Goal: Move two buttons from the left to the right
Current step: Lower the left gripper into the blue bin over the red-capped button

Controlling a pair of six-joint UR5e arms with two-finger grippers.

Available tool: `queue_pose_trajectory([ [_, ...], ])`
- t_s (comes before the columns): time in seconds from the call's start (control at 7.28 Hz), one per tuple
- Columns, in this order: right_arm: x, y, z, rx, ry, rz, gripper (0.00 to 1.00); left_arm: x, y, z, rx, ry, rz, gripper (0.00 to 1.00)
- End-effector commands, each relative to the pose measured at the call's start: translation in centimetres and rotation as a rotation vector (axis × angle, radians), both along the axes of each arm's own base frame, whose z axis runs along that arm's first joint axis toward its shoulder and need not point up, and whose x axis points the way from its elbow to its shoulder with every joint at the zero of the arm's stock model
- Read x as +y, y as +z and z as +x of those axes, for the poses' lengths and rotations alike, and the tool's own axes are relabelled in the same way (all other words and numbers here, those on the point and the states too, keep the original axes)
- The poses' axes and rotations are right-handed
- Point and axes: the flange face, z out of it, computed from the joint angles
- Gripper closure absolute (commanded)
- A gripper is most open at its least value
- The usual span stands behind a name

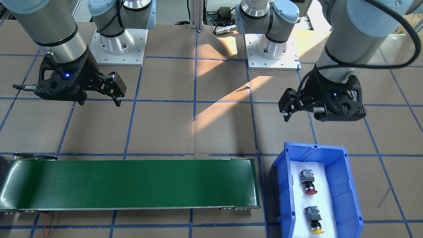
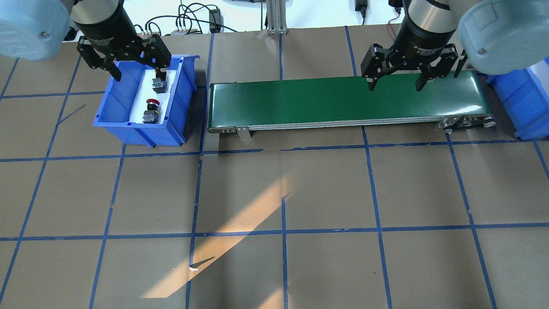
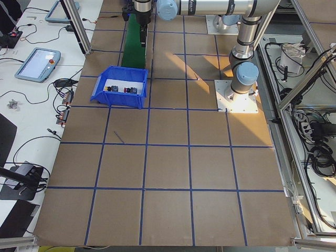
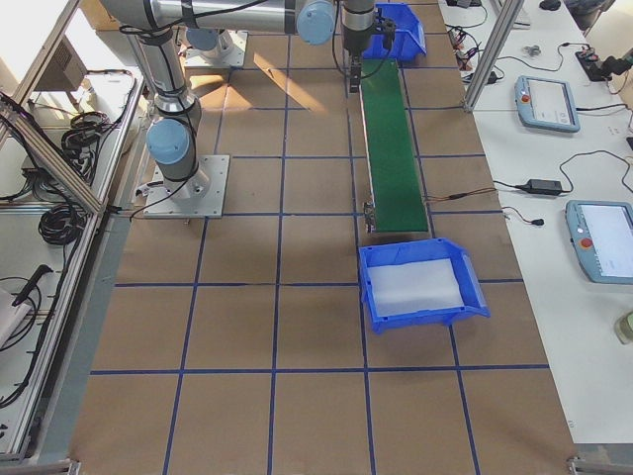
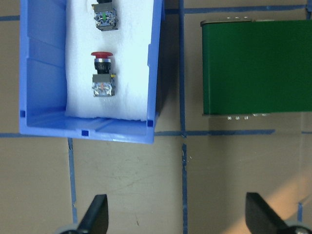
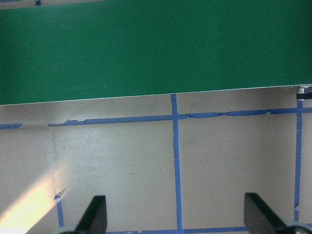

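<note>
The red button [image 1: 310, 182] and the yellow button [image 1: 315, 222] lie on white foam in a blue bin [image 1: 347, 185] on my left side. In the left wrist view the red button [image 5: 102, 73] shows whole; the other button [image 5: 105, 17] is cut off at the top edge. My left gripper [image 2: 139, 76] is open and empty, high above the table on the robot's side of the bin [image 5: 39, 73]. My right gripper [image 2: 395, 86] is open and empty, high up near the right part of the green conveyor belt [image 2: 343, 101].
The green conveyor [image 1: 132, 183] runs between the left bin and a second blue bin [image 4: 415, 287] at its right end, which holds only white foam. Brown table with blue tape grid. Both arm bases [image 1: 117, 43] stand at the table's back.
</note>
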Motion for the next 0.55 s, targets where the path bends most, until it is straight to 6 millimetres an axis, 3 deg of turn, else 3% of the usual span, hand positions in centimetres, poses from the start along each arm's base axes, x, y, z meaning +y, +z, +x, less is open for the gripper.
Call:
queue_pose_trajectory([
  [0.0, 0.0, -0.1, 0.0, 0.0, -0.001, 0.003, 0.0, -5.2, -6.1, 6.4, 0.018, -0.031, 0.071, 0.04],
  [0.14, 0.0, -0.1, 0.0, 0.0, -0.001, 0.003, 0.0, -5.8, -7.8, 7.8, 0.024, -0.051, 0.092, 0.04],
  [0.41, 0.0, -0.1, 0.0, 0.0, -0.001, 0.003, 0.0, -8.3, -13.5, 8.5, 0.013, -0.089, 0.04, 0.02],
])
